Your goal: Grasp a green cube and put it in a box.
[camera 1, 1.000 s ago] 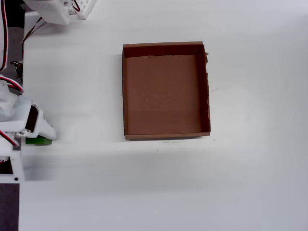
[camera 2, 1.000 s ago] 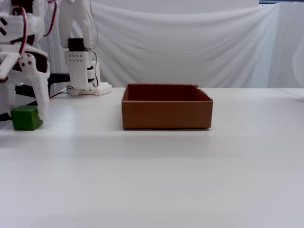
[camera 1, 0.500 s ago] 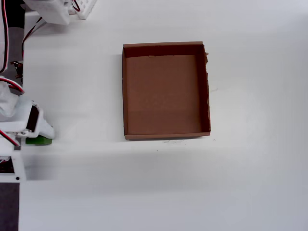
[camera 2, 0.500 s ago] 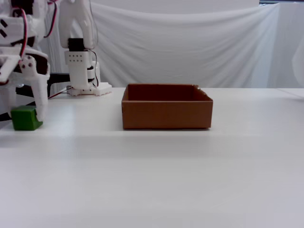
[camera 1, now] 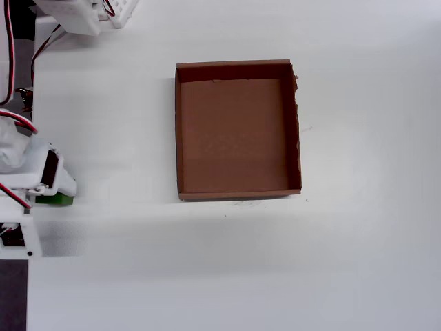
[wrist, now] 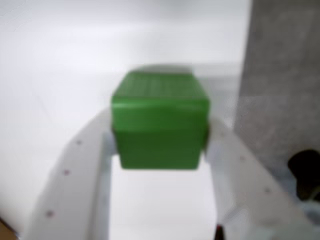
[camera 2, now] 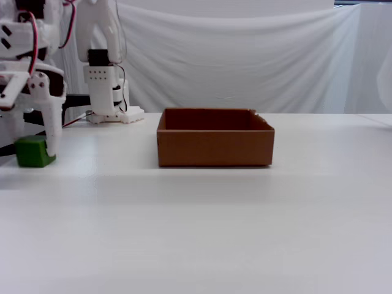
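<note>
Though blurred up close in the wrist view, counted plainly: one green cube (wrist: 159, 125), one box (camera 1: 238, 194), one pincer (wrist: 159, 137) with two white fingers (wrist: 75, 165).

Cube lodged between the two fingertips, one finger pressed to each side face as far as the blur allows, so pincer clamped on the cube rather than spread wide. Bottom face flat on the white table (camera 1: 344, 262) in the fixed view, cube (camera 2: 33, 152) upright and untilted, not lifted. No long axis to speak of, all sides looking equal. One face turned squarely toward the wrist camera, top face up, side faces parallel to the fingers. From overhead only a thin green sliver (camera 1: 58, 200) peeking out from under the pincer's white body.

Box well apart from the pincer, off to its right in both the overhead and fixed views, open side up and nothing inside. Slightly longer from top to bottom of the overhead view than across. Ragged wall on the side farthest from the pincer. Bare table between pincer and box.
</note>
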Robot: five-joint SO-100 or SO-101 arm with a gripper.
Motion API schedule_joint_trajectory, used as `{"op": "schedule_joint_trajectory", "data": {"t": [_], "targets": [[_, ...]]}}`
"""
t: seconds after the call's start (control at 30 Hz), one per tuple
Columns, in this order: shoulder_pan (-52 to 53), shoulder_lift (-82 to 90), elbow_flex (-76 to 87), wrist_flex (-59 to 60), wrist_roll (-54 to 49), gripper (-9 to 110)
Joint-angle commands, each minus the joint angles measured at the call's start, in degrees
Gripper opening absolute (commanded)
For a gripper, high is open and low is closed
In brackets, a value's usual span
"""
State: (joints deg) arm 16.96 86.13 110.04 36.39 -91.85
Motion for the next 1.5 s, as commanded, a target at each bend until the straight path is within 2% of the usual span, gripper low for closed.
{"op": "schedule_joint_trajectory", "data": {"t": [0.0,0.27,0.67,1.0,1.47], "targets": [[-0.9,2.0,-4.9,4.1,-0.8,13],[-7.4,11.9,-8.5,15.9,5.4,13],[-28.2,16.8,-19.1,29.2,19.4,12],[-42.4,7.2,-25.6,31.8,25.8,13],[-52.6,-9.9,-34.9,33.1,30.2,16]]}}
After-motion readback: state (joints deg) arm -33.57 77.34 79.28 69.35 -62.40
